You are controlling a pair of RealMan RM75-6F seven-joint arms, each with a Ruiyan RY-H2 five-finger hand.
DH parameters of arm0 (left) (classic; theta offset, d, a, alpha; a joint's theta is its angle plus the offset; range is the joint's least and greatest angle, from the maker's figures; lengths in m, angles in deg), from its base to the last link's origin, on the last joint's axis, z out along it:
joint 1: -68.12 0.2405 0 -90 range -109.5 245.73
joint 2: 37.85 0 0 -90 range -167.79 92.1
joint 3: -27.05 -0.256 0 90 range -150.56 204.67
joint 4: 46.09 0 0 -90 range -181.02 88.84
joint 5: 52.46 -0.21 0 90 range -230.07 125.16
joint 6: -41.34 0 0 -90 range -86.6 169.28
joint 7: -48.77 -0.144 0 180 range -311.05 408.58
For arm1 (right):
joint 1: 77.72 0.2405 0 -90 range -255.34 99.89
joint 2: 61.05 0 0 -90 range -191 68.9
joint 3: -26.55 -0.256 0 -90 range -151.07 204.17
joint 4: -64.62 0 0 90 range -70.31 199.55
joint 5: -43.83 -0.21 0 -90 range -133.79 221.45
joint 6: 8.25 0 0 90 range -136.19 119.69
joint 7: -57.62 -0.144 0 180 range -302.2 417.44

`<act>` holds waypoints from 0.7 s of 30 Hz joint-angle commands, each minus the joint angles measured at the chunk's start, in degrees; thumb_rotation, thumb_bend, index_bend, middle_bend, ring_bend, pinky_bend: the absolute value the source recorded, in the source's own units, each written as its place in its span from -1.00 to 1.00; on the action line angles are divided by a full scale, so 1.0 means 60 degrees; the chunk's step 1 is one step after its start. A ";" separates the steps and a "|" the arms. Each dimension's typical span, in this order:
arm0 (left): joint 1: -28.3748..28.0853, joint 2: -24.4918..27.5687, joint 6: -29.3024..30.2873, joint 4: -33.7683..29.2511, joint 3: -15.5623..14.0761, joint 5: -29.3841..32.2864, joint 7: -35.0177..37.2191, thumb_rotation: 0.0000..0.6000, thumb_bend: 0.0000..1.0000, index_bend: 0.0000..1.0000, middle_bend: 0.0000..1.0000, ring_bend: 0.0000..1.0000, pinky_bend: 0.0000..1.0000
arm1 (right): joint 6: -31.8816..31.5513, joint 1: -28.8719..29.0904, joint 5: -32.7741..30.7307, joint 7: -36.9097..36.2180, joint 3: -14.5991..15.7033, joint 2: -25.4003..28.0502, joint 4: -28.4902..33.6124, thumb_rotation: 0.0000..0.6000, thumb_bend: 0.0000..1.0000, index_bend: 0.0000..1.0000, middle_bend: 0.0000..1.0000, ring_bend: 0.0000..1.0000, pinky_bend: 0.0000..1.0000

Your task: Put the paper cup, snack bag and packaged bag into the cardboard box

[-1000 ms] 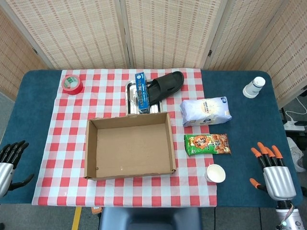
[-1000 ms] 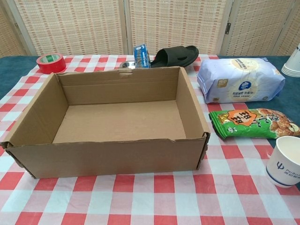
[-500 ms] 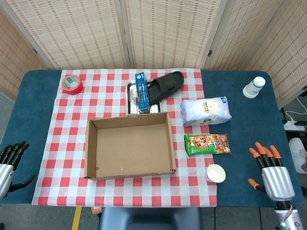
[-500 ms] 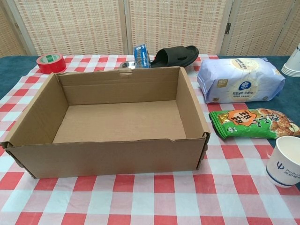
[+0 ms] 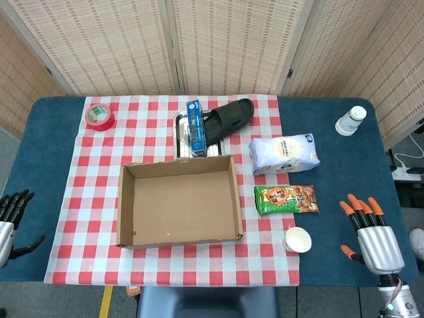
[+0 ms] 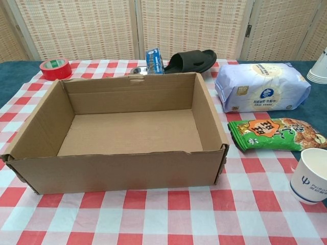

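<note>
Both hands idle at the desk's near corners, box empty, all three items outside it

Left hand (image 5: 9, 215) sits at the near left edge of the desk (image 5: 53, 106), fingers apart, holding nothing; red tape (image 5: 100, 116) lies at the far left of the checked cloth (image 5: 99, 172); the open box (image 5: 179, 201) sits mid-cloth with a blue pack (image 5: 195, 129) and black slipper (image 5: 230, 118) behind it; right of the box lie the white bag (image 5: 283, 154), then the green snack bag (image 5: 286, 199) nearer, then the cup (image 5: 297, 240) upright at the cloth's near right corner; right hand (image 5: 371, 235) rests near the cup, apart from it, orange-tipped fingers spread and empty; stacked cups (image 5: 350, 120) stand far right
</note>
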 commanded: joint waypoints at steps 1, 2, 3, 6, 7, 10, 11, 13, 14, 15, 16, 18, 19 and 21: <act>0.0060 -0.0182 0.0106 0.0066 0.0131 0.0152 -0.0319 1.00 -0.55 -1.00 -1.00 -1.00 -1.00 | 0.1016 0.0389 -0.0215 0.0692 0.0168 0.1062 0.1593 1.00 -1.00 -0.84 -1.00 -1.00 -0.97; 0.0059 -0.0197 0.0111 0.0063 0.0140 0.0159 -0.0373 1.00 -0.55 -1.00 -1.00 -1.00 -1.00 | 0.1214 0.0462 -0.0235 0.0762 0.0220 0.1234 0.1861 1.00 -1.00 -0.84 -1.00 -1.00 -0.96; 0.0060 -0.0212 0.0113 0.0060 0.0142 0.0159 -0.0425 1.00 -0.55 -1.00 -1.00 -1.00 -1.00 | 0.1400 0.0532 -0.0253 0.0842 0.0269 0.1389 0.2098 1.00 -1.00 -0.84 -1.00 -1.00 -0.95; 0.0046 -0.0227 0.0054 0.0026 0.0121 0.0149 -0.0531 1.00 -0.55 -1.00 -1.00 -1.00 -1.00 | 0.1893 0.0740 -0.0363 0.1240 0.0354 0.1731 0.2715 1.00 -1.00 -0.84 -1.00 -1.00 -0.93; 0.0039 -0.0221 0.0017 0.0013 0.0109 0.0152 -0.0574 1.00 -0.55 -1.00 -1.00 -1.00 -1.00 | 0.2082 0.0812 -0.0464 0.1459 0.0378 0.1804 0.2907 1.00 -1.00 -0.84 -1.00 -1.00 -0.93; 0.0028 -0.0181 -0.0059 -0.0034 0.0094 0.0170 -0.0621 1.00 -0.55 -1.00 -1.00 -1.00 -1.00 | 0.2557 0.0994 -0.0794 0.2055 0.0426 0.1848 0.3273 1.00 -1.00 -0.85 -1.00 -1.00 -0.92; 0.0031 -0.0168 -0.0068 -0.0043 0.0091 0.0176 -0.0621 1.00 -0.55 -1.00 -1.00 -1.00 -1.00 | 0.2671 0.1042 -0.0875 0.2177 0.0438 0.1816 0.3323 1.00 -1.00 -0.85 -1.00 -1.00 -0.92; 0.0035 -0.0142 -0.0087 -0.0061 0.0090 0.0192 -0.0619 1.00 -0.55 -1.00 -1.00 -1.00 -1.00 | 0.2905 0.1147 -0.1077 0.2330 0.0443 0.1695 0.3340 1.00 -1.00 -0.85 -1.00 -1.00 -0.92; 0.0035 -0.0129 -0.0106 -0.0070 0.0086 0.0200 -0.0615 1.00 -0.55 -1.00 -1.00 -1.00 -1.00 | 0.2997 0.1196 -0.1157 0.2357 0.0435 0.1632 0.3314 1.00 -1.00 -0.85 -1.00 -1.00 -0.92; 0.0032 -0.0116 -0.0129 -0.0080 0.0083 0.0207 -0.0614 1.00 -0.55 -1.00 -1.00 -1.00 -1.00 | 0.3079 0.1244 -0.1223 0.2366 0.0426 0.1559 0.3272 1.00 -1.00 -0.85 -1.00 -1.00 -0.92; 0.0029 -0.0100 -0.0158 -0.0094 0.0077 0.0217 -0.0618 1.00 -0.55 -1.00 -1.00 -1.00 -1.00 | 0.3168 0.1307 -0.1270 0.2353 0.0412 0.1449 0.3197 1.00 -1.00 -0.84 -1.00 -1.00 -0.91; 0.0026 -0.0084 -0.0180 -0.0114 0.0072 0.0220 -0.0625 1.00 -0.55 -1.00 -1.00 -1.00 -1.00 | 0.3252 0.1386 -0.1293 0.2321 0.0391 0.1268 0.3054 1.00 -1.00 -0.82 -1.00 -1.00 -0.91; 0.0025 -0.0081 -0.0184 -0.0121 0.0074 0.0221 -0.0631 1.00 -0.55 -1.00 -1.00 -1.00 -1.00 | 0.3294 0.1436 -0.1300 0.2302 0.0374 0.1143 0.2967 1.00 -1.00 -0.81 -1.00 -1.00 -0.91; 0.0024 -0.0079 -0.0190 -0.0130 0.0077 0.0222 -0.0636 1.00 -0.56 -1.00 -1.00 -1.00 -1.00 | 0.3372 0.1528 -0.1348 0.2262 0.0330 0.0948 0.2858 1.00 -1.00 -0.81 -1.00 -1.00 -0.91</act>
